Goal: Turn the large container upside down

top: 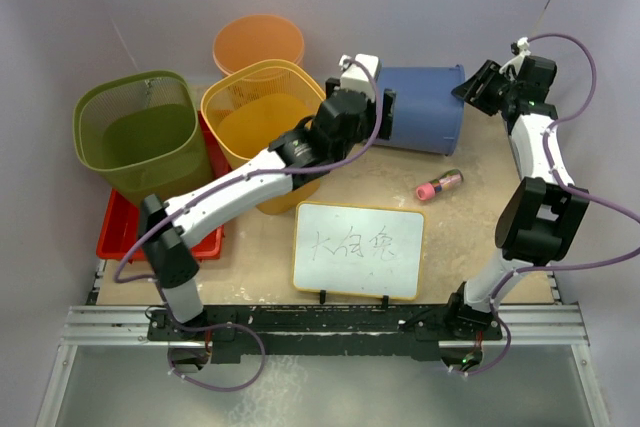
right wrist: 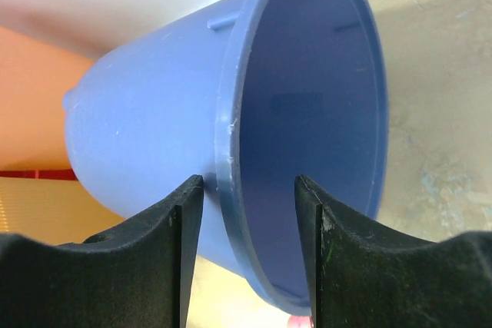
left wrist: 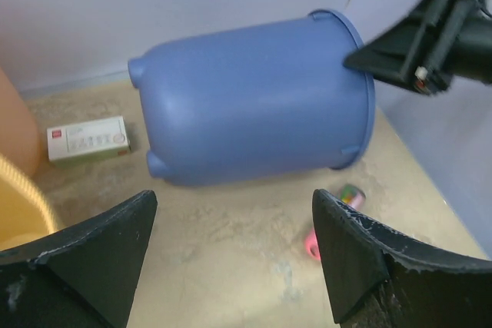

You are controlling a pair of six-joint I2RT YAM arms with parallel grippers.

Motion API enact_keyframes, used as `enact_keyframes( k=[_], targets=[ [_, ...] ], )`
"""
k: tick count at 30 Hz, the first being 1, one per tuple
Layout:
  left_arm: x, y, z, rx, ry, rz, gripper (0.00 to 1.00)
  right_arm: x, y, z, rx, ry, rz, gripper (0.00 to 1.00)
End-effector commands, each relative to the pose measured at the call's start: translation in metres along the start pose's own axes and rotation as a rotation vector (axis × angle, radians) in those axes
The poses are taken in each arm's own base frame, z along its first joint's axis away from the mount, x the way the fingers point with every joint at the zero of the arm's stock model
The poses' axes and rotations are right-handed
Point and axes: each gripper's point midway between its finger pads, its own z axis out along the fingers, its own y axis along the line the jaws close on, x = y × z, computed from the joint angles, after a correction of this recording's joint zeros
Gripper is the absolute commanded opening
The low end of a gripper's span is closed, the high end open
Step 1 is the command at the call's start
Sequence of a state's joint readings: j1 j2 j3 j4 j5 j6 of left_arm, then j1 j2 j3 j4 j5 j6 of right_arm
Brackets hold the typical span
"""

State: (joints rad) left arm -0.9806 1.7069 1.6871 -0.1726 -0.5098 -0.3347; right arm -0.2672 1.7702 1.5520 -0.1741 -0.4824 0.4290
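Large container: the blue container (top: 425,107) is down on its side at the far edge of the desk (top: 470,237), base pointing left, open mouth pointing right.
Right pincer: the right pincer (right wrist: 247,186) is right at the mouth, one finger outside the wall and one inside, so the rim runs between them. There's a gap on both sides, so it's released, not clamped.
Left pincer: the left pincer (left wrist: 234,199) is spread wide and released, facing the container's side wall near the base, holding nothing and touching nothing.
Neighbours on the left: a yellow basket (top: 260,112) is just beside the base end, with an orange bucket (top: 258,44) behind it and a green basket (top: 135,132) over a red tray (top: 125,232).
In front: a pink marker (top: 440,185) lies near the container, and a whiteboard (top: 358,249) is closer to the arm bases.
By the back wall: a small white box (left wrist: 87,138) lies flat, left of the container's base.
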Motion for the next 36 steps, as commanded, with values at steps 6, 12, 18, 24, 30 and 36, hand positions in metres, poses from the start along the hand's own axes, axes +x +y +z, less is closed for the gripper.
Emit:
enact_keyframes(
  k=[6, 12, 18, 24, 30, 36],
  targets=[
    [0.011, -0.02, 0.056, 0.08, 0.088, -0.055, 0.78, -0.014, 0.005, -0.027, 0.051, -0.091, -0.031, 0.5],
    [0.036, -0.02, 0.064, 0.093, 0.13, -0.059, 0.77, -0.007, 0.005, -0.016, 0.018, -0.056, -0.02, 0.33],
    [0.046, -0.012, 0.07, 0.081, 0.156, -0.063, 0.77, -0.006, 0.001, -0.016, 0.045, -0.062, 0.012, 0.14],
    [0.047, 0.004, 0.08, 0.062, 0.174, -0.103, 0.78, 0.008, -0.005, -0.019, -0.001, -0.054, 0.082, 0.0],
    [0.053, 0.019, 0.09, 0.062, 0.216, -0.158, 0.78, 0.028, -0.026, -0.02, -0.132, -0.048, 0.22, 0.0],
    [0.058, 0.015, 0.093, 0.085, 0.222, -0.166, 0.78, 0.033, -0.045, -0.028, -0.354, -0.098, 0.37, 0.0]
  ],
)
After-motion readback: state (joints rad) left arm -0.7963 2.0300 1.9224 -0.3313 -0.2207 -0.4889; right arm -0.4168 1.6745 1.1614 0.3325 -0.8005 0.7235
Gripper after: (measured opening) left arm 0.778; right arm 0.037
